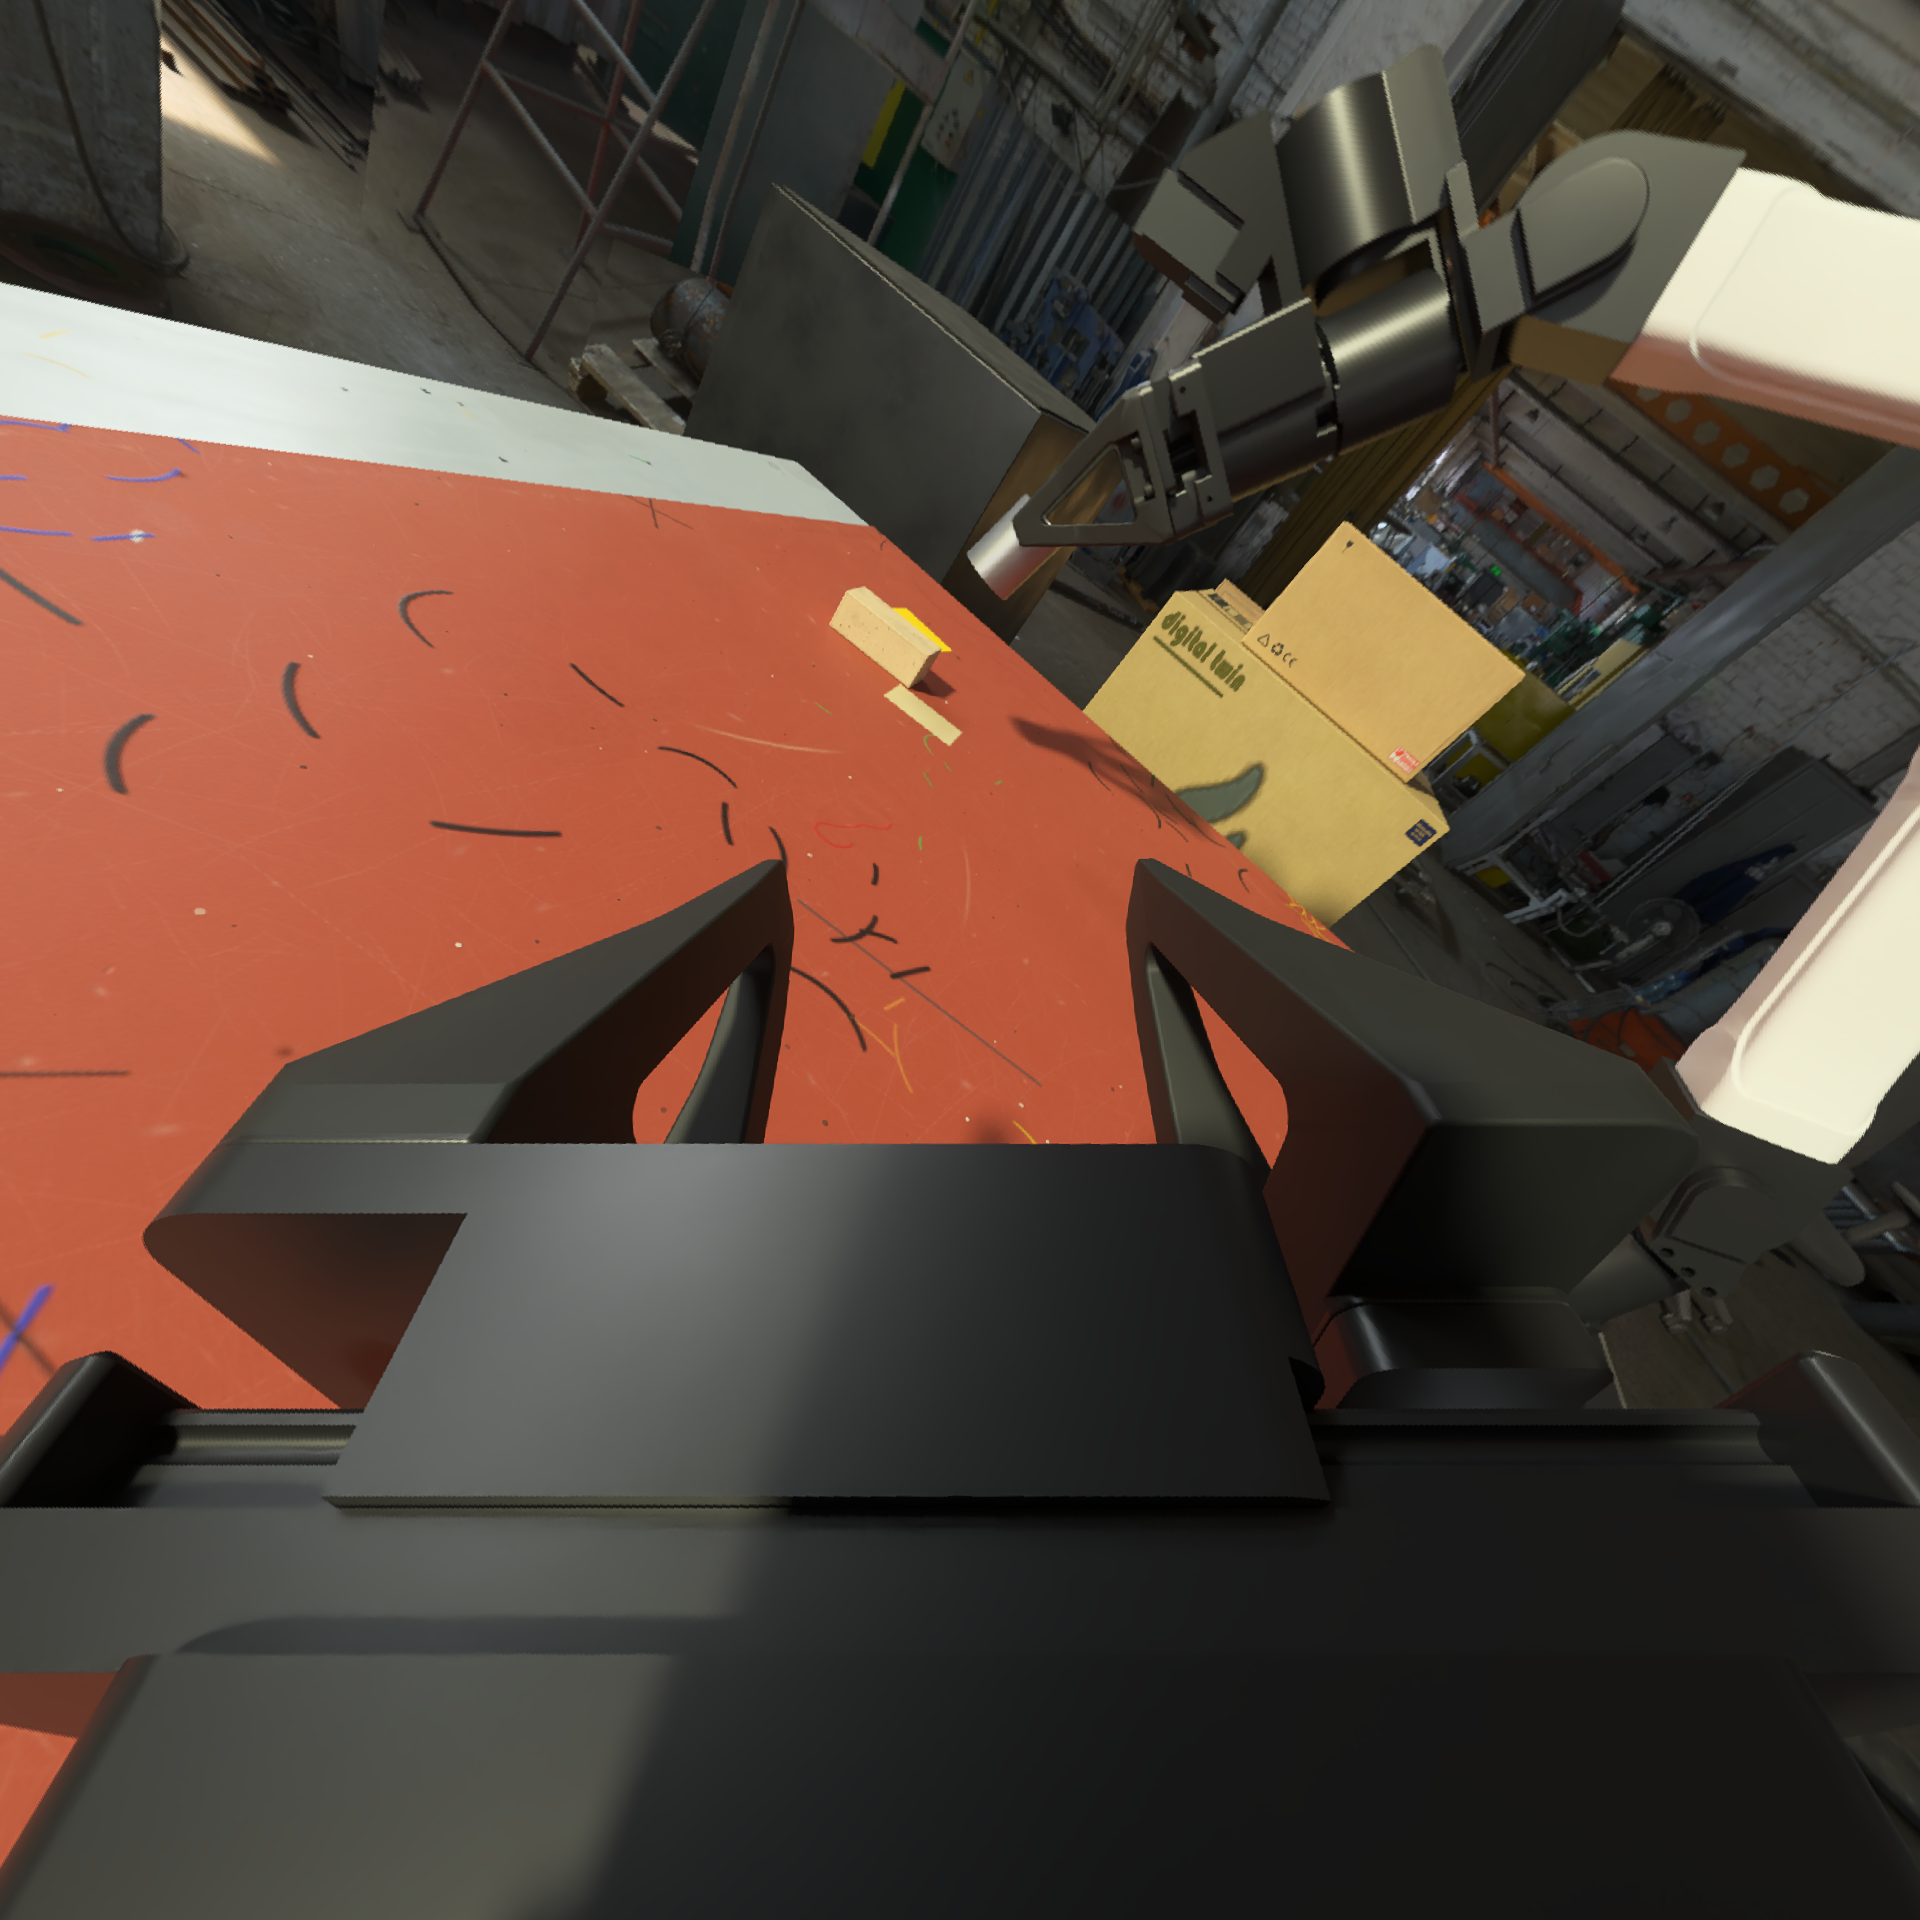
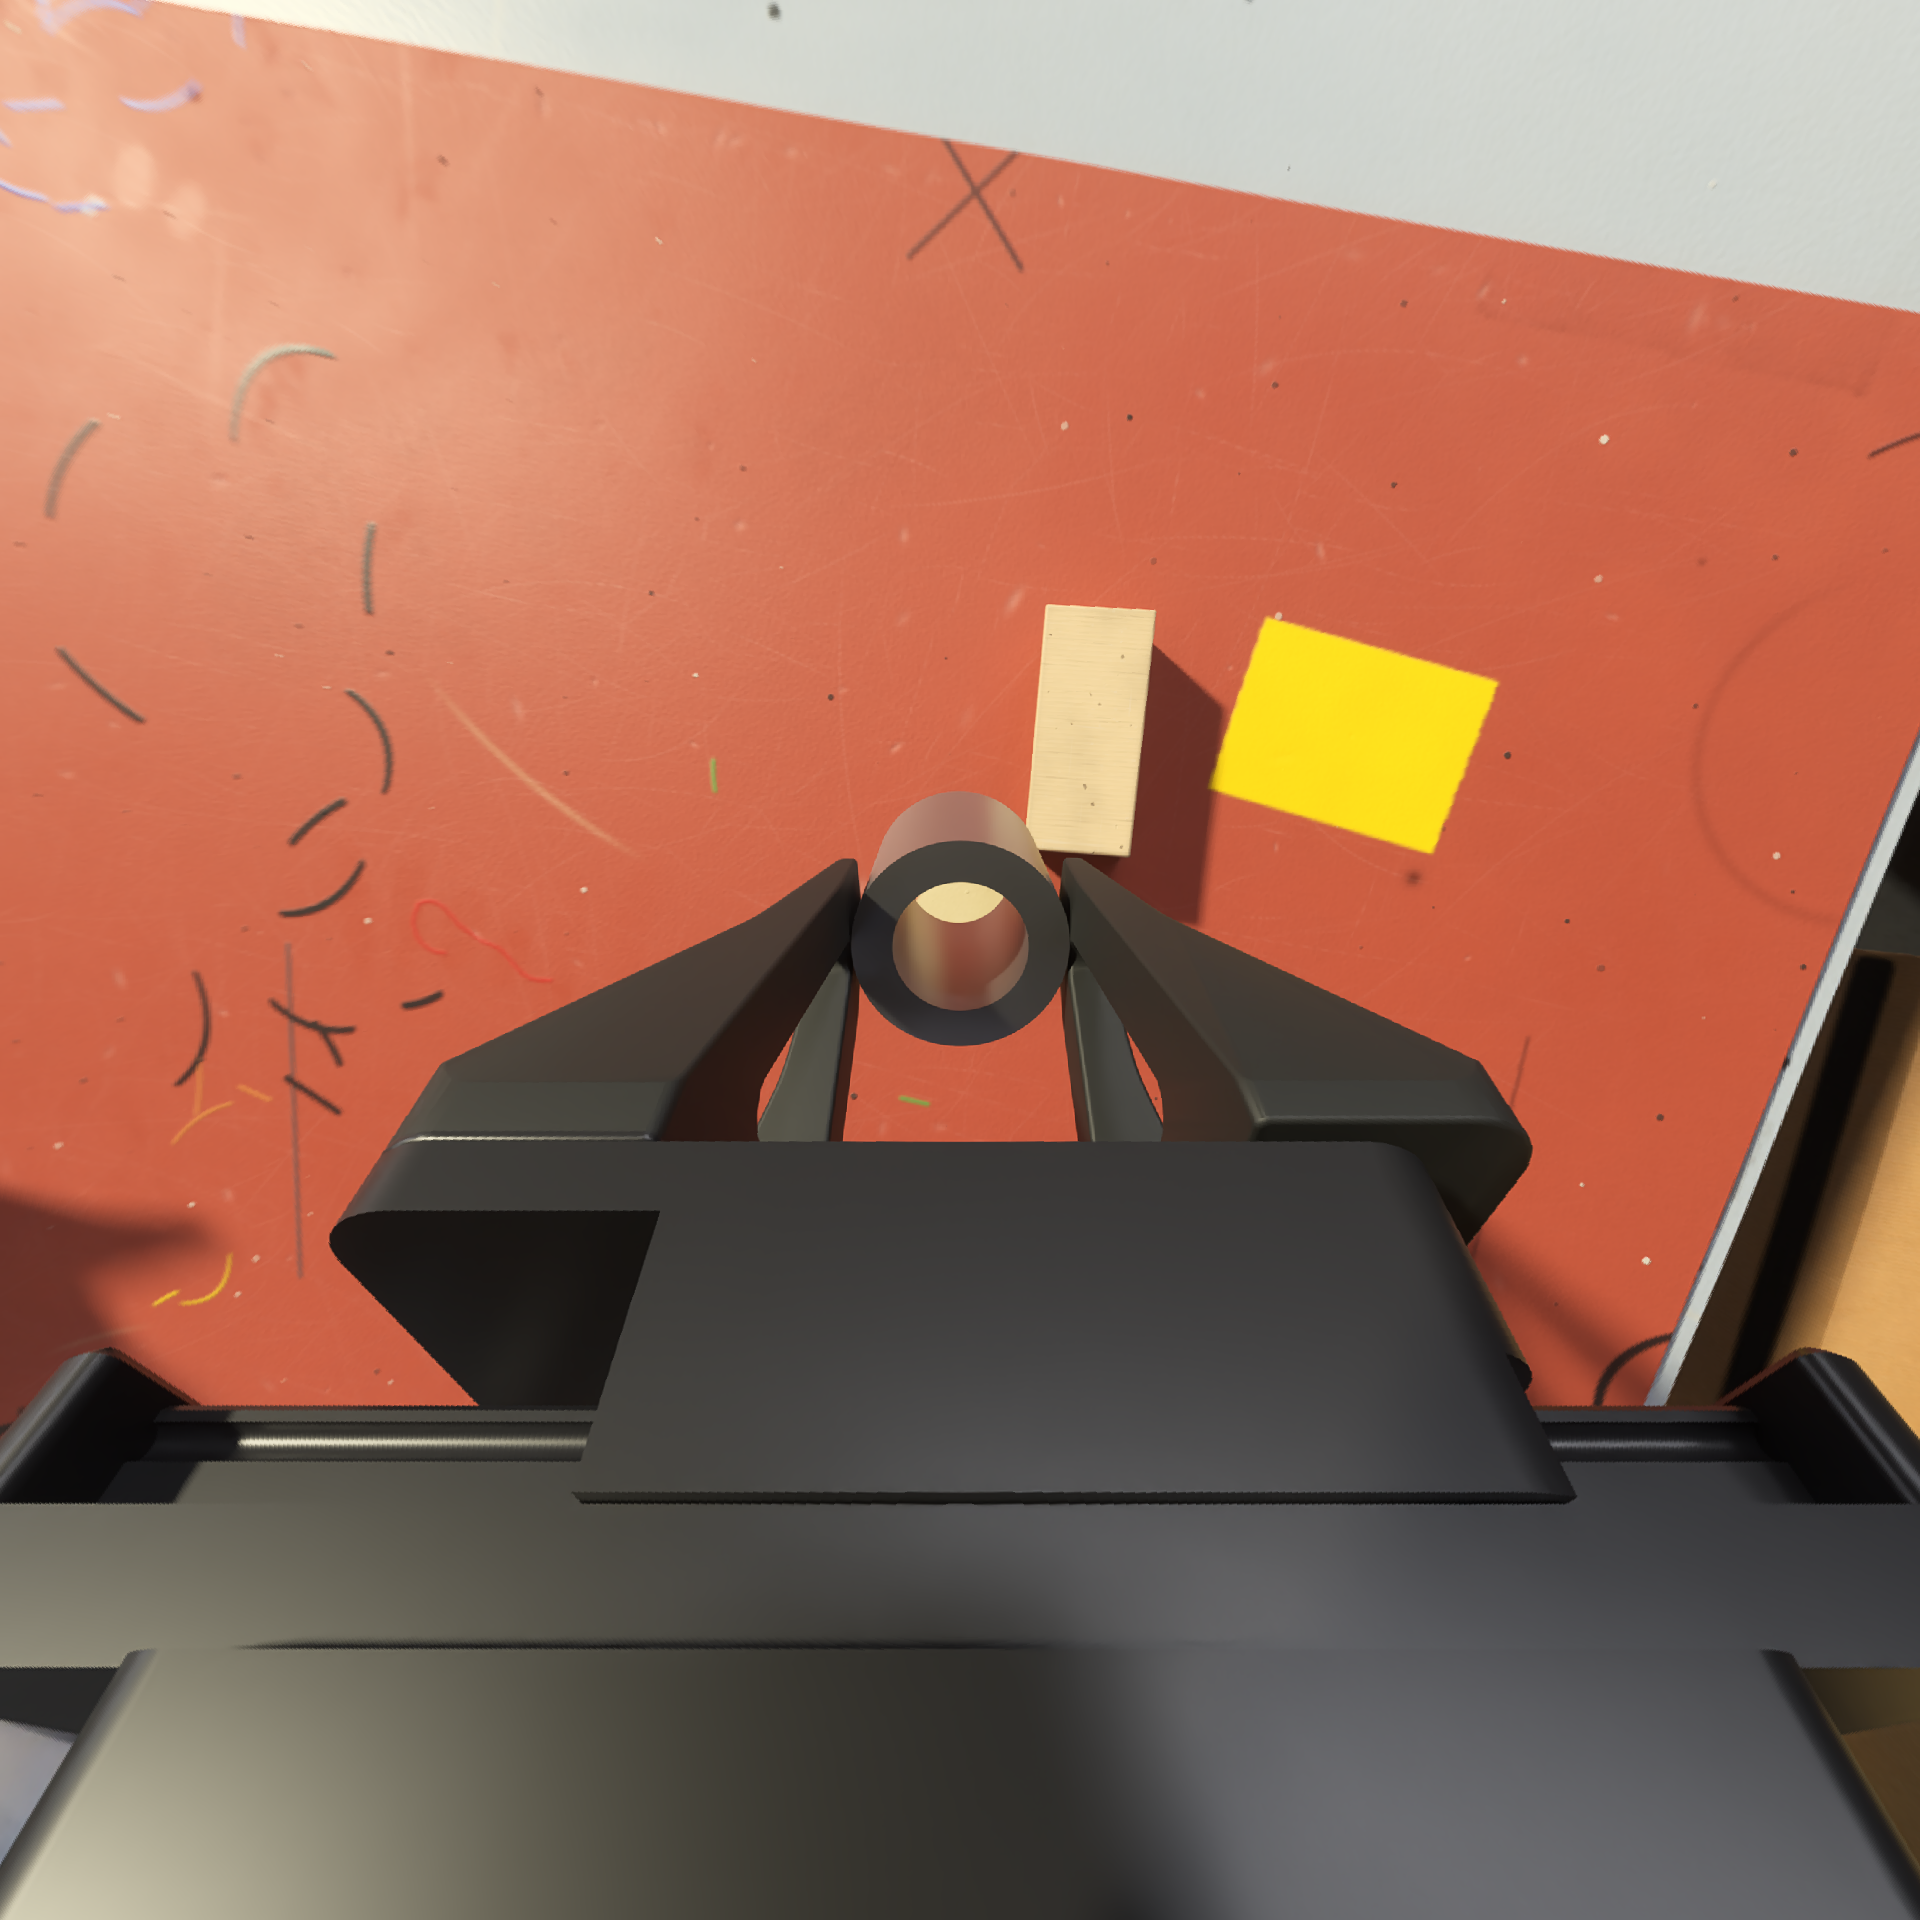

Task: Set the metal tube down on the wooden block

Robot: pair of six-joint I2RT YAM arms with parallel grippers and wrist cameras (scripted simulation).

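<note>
Pinching the short grey metal tube (image 2: 961, 940) aloft between its fingertips, the right pincer (image 2: 961, 883) hovers just short of the pale rectangular wooden block (image 2: 1091, 727), placement undone; the left pincer (image 1: 956, 883) idles spread, empty.

The tabletop (image 2: 623, 520) is red-orange with black, blue and orange scribbles and a pale grey border. The wooden block (image 2: 1091, 727) is light beige; at its 3 o'clock lies a bright yellow patch (image 2: 1351, 732). The metal tube (image 2: 961, 961) is dull grey, both pincers matte black.
</note>
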